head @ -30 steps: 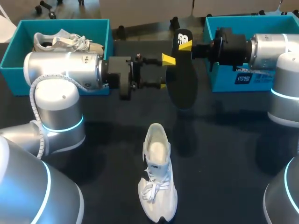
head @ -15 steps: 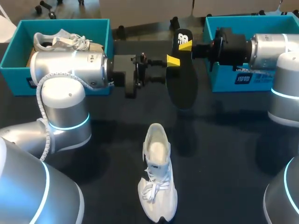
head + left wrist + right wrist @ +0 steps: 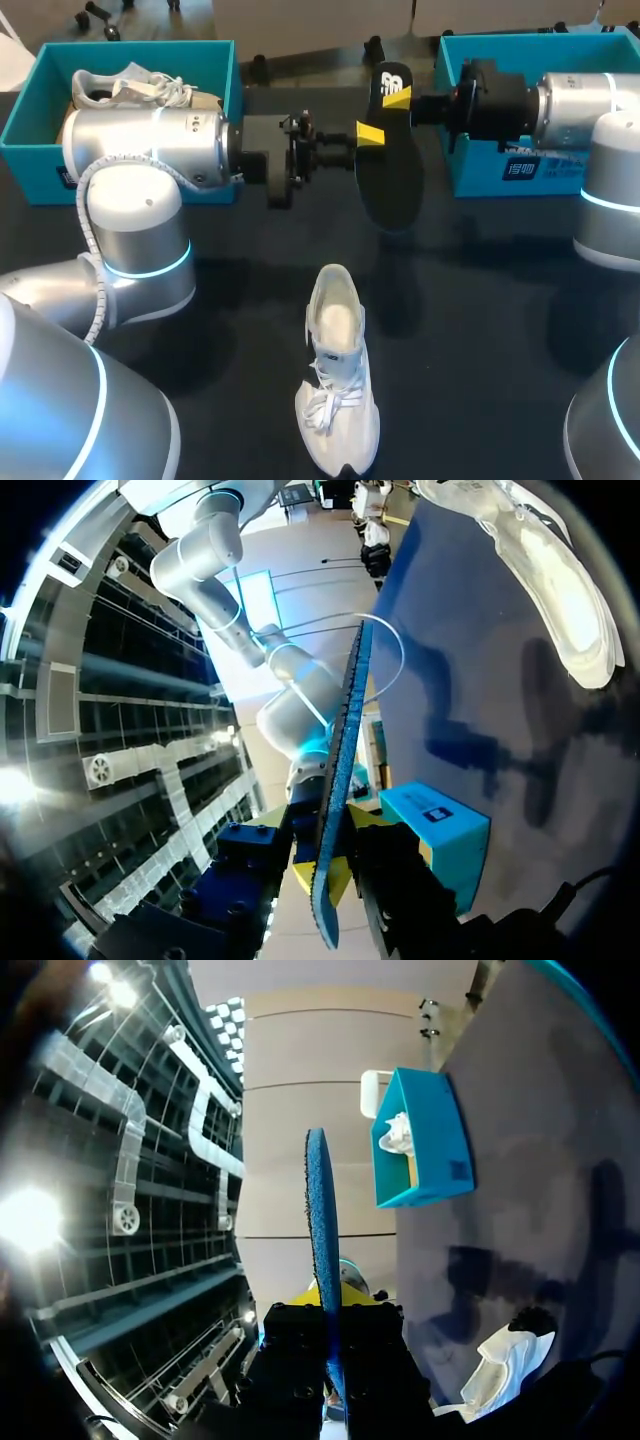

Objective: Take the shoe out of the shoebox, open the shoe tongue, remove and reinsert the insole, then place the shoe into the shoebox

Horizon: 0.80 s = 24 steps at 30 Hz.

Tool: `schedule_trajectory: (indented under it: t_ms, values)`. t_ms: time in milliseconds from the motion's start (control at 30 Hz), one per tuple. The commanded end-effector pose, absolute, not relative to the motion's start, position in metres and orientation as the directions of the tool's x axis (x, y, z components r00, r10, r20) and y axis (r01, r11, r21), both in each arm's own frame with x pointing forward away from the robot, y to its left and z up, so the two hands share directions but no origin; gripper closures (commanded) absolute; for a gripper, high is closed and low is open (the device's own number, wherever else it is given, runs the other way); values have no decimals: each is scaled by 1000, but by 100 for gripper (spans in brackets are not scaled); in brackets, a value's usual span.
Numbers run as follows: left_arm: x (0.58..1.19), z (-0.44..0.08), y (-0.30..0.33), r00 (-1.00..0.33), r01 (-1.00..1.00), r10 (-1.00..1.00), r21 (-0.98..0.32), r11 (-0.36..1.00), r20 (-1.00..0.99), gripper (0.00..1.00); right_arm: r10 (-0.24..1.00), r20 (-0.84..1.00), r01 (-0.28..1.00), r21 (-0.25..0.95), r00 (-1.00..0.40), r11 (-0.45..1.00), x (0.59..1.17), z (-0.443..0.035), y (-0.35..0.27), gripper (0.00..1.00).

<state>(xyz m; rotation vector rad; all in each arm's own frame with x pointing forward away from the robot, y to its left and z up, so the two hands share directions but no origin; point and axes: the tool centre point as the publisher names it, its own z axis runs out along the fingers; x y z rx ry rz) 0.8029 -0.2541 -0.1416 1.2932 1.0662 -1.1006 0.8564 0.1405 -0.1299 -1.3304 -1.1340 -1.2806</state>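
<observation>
A dark insole [image 3: 390, 170] is held flat in the air over the back middle of the table, between both arms. My right gripper [image 3: 400, 97] is shut on its back end; the right wrist view shows the insole [image 3: 320, 1220] edge-on, reaching out from between the fingers of that gripper [image 3: 335, 1305]. From the left, my left gripper [image 3: 362, 140] is closing on the insole's near edge. In the left wrist view that gripper [image 3: 335, 865] has a yellow tip on each side of the insole [image 3: 345, 780], still with a gap. The white shoe [image 3: 338, 390] lies on the table below, laces toward the front.
A teal shoebox [image 3: 130, 48] at the back left holds another white shoe [image 3: 130, 88]. A second teal shoebox [image 3: 500, 170] stands at the back right, behind my right arm. The tabletop is dark.
My left gripper moved right onto the insole and its fingers closed from wide apart to a small gap around it. The right arm, the insole and the shoe kept still.
</observation>
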Motion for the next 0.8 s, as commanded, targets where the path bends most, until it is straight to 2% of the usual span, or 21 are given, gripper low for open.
schedule_trajectory:
  t_ms: [33,133,467,533,600,800]
  values:
    - [803,-142,-258,171,985,-6,171,-23,-985,70,15,999,991,-26,28,-134,857,-130,142,100]
    - [803,-142,-259,170,985,-3,170,-23,-985,74,15,999,991,-26,28,-134,857,-130,142,100]
    - [803,-142,-262,168,986,-1,168,-16,-986,78,15,999,991,-26,28,-134,857,-130,142,100]
    - [803,-143,-262,166,986,0,166,-15,-986,82,15,999,991,-26,28,-134,857,-130,142,100]
    - [803,-144,-263,165,986,1,165,-13,-986,100,15,999,991,-26,28,-134,857,-130,142,100]
    - [801,-144,-261,165,986,2,165,-14,-986,100,15,999,991,-26,28,-134,857,-130,142,100]
